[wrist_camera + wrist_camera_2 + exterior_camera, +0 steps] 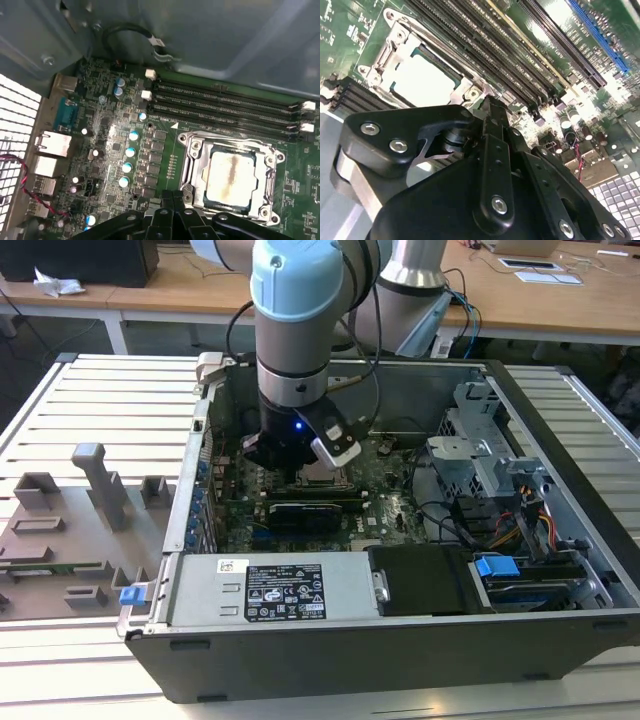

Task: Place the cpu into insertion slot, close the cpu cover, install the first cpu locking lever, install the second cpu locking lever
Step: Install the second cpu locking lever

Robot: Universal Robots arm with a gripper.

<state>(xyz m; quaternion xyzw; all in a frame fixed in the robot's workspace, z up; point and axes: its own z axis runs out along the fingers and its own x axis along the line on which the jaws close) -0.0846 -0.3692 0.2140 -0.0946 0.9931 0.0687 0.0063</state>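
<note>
We see an open computer case (400, 640) on a slatted white table (100, 400), wooden desks behind. The cpu (231, 174), silver top smeared, sits in the insertion slot (248, 204) beneath the cpu cover (195, 150), lower right of the first wrist view. The gripper (492, 112) hovers beside it with jaws together, holding nothing.

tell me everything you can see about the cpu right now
The cpu is a small flat square chip with a silver-grey metal top, marked by a tan smear down its middle in the first wrist view. It lies flat in the socket on the green motherboard, framed by the thin silver-grey metal cpu cover, which looks closed down around it. Beside it run long black memory slots. The black hand sits close beside it; nothing grips the chip.
</note>
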